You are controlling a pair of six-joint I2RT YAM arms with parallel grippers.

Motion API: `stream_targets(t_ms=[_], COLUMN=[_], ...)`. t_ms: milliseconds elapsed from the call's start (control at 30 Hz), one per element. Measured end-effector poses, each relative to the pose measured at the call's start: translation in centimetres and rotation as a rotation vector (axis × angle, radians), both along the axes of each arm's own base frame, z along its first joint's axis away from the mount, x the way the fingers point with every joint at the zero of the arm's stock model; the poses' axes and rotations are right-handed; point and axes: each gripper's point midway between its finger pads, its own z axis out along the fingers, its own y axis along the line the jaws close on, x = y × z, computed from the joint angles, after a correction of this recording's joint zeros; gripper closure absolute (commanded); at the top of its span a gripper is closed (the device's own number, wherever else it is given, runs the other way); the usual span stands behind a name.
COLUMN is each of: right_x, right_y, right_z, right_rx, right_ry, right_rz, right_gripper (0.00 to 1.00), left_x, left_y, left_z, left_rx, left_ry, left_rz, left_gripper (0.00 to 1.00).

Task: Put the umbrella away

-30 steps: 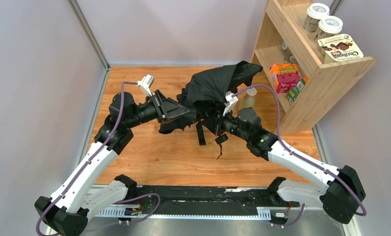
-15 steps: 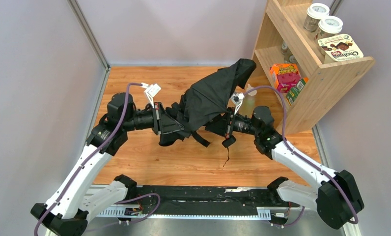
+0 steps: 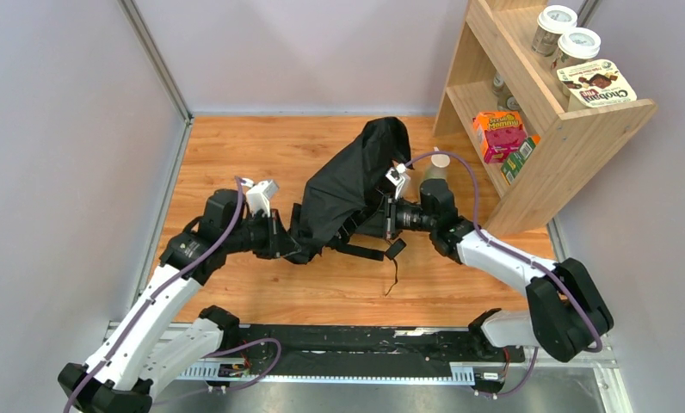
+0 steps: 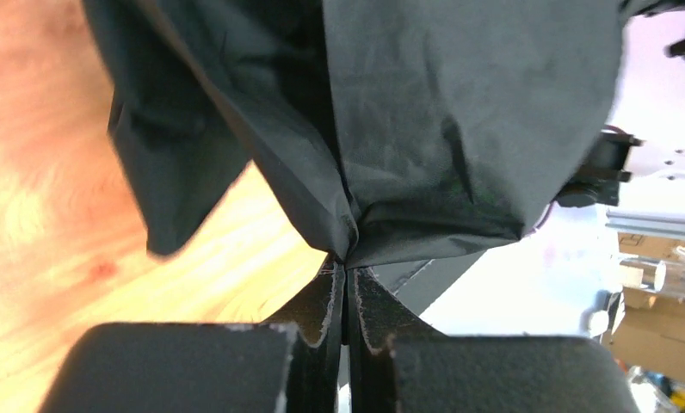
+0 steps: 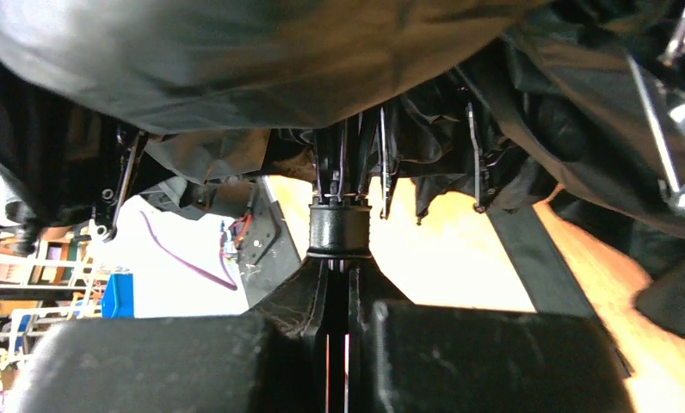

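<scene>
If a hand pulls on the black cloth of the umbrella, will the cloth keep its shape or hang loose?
The umbrella cloth will probably hang loose: it bunches into folds where the left hand pinches it. It likely sags between grips, since it droops over the right hand. The thin metal ribs under the cloth look easy to bend.

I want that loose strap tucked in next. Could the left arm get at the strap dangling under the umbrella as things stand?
Probably not yet. The left gripper is shut on the umbrella canopy, so it would have to let go first. The strap hangs by the right gripper, on the far side of the bunched fabric.
</scene>
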Motion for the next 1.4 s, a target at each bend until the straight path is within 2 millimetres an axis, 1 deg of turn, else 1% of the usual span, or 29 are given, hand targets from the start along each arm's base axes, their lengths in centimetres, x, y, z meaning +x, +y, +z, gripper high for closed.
stream_targets(t_ms=[67,167,200,233,267,300,333,400,467,533,633,767,833,867,967,1033,1100,1133,1167,1200,1233,1267,1333,1367,1400], right_x=[0.4,0.5,0.4,0.3,0.3,0.3,0.3,0.4,0.7,0.9,1.0,1.0,0.9,0.9,0.8,1.0,1.4,1.6,1.9,2.2,2.3,2.4,2.7,2.9,3.1], right_y=[0.1,0.6,0.8,1.1,1.3,1.4,1.6,1.7,1.7,1.7,1.8,1.8,1.9,1.9,2.2,2.3,2.4,2.4,2.5,2.5,2.5,2.5,2.8,2.9,3.0], right_z=[-1.0,-2.9,-3.7,-4.5,-5.3,-5.9,-6.5,-7.4,-7.7,-7.6,-7.6,-7.4,-7.3,-7.1,-5.9,-4.5,-2.6,-1.8,-0.4,0.9,2.1,3.5,6.6,8.0,9.8], right_rx=[-0.03,-0.078,-0.096,-0.111,-0.126,-0.136,-0.147,-0.162,-0.166,-0.165,-0.164,-0.158,-0.151,-0.145,-0.109,-0.073,-0.024,-0.003,0.03,0.061,0.089,0.117,0.177,0.204,0.24], right_ry=[0.003,0.009,0.017,0.027,0.038,0.044,0.053,0.065,0.065,0.059,0.055,0.058,0.06,0.06,0.041,0.004,-0.057,-0.083,-0.128,-0.173,-0.213,-0.253,-0.337,-0.373,-0.415], right_rz=[-0.011,-0.013,-0.009,-0.005,-0.002,-0.001,0.0,-0.006,-0.017,-0.023,-0.025,-0.025,-0.025,-0.024,-0.017,-0.017,-0.018,-0.02,-0.025,-0.03,-0.029,-0.03,-0.026,-0.025,-0.021], right_gripper=[1.0,1.0,1.0,1.0,1.0,1.0,1.0,1.0,1.0,1.0,1.0,1.0,1.0,1.0,1.0,1.0,1.0,1.0,1.0,1.0,1.0,1.0,1.0,1.0,1.0], left_x=[-0.4,-0.8,-0.9,-1.0,-1.0,-0.9,-0.8,-0.3,0.3,0.6,0.6,0.7,0.9,0.9,1.0,0.7,0.4,0.2,0.0,-0.3,-0.8,-1.4,-3.0,-4.1,-4.8], left_y=[0.6,1.1,1.4,1.7,2.1,2.5,2.9,3.8,4.5,5.0,4.7,3.0,2.2,2.0,2.0,2.3,2.5,2.5,2.4,2.3,2.1,1.9,1.5,1.5,1.4], left_z=[-2.2,-5.0,-6.2,-7.2,-8.3,-9.0,-9.6,-10.1,-10.0,-9.4,-7.6,-5.1,-4.8,-4.8,-5.5,-5.6,-4.7,-3.7,-2.6,-0.8,1.4,3.3,8.1,10.6,12.3], left_rx=[0.028,0.052,0.065,0.082,0.105,0.125,0.149,0.19,0.21,0.202,0.129,-0.026,-0.079,-0.098,-0.094,-0.058,-0.031,-0.031,-0.042,-0.067,-0.106,-0.14,-0.226,-0.268,-0.294], left_ry=[0.047,0.116,0.139,0.165,0.187,0.198,0.207,0.199,0.175,0.143,0.087,0.043,0.048,0.055,0.09,0.115,0.11,0.09,0.064,0.02,-0.037,-0.088,-0.204,-0.267,-0.311], left_rz=[0.029,0.07,0.089,0.108,0.132,0.151,0.178,0.222,0.27,0.303,0.317,0.296,0.29,0.292,0.308,0.303,0.277,0.259,0.241,0.216,0.184,0.156,0.079,0.036,0.006], left_gripper=[0.9,0.87,0.81,0.79,0.73,0.69,0.54,0.39,0.3,0.27,0.27,0.26,0.37,0.53,0.71,0.78,0.79,0.77,0.74,0.72,0.71,0.71,0.74,0.79,0.82])
